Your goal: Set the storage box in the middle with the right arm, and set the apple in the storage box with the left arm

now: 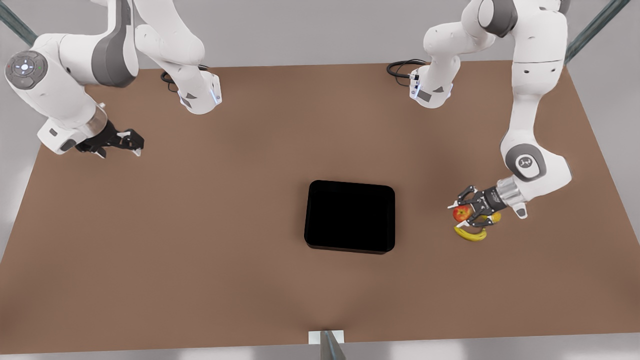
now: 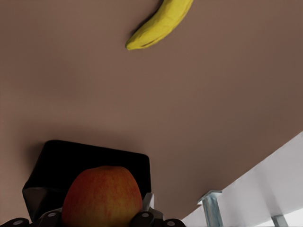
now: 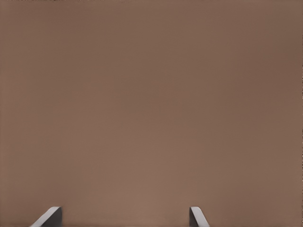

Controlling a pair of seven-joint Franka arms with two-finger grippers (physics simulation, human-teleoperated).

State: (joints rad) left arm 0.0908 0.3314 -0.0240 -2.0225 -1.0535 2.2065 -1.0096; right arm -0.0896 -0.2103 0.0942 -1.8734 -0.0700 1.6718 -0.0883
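In the front view the left tool hides most of a yellow-orange fruit beside the banana, and the left wrist view cuts the apple off at its lower edge, its fingers closed against the apple's sides. That arm reaches low over the tabletop at the front view's right, with the storage box well apart, near the middle. The right tool waits at the front view's left, fingers spread and holding nothing above bare tabletop.
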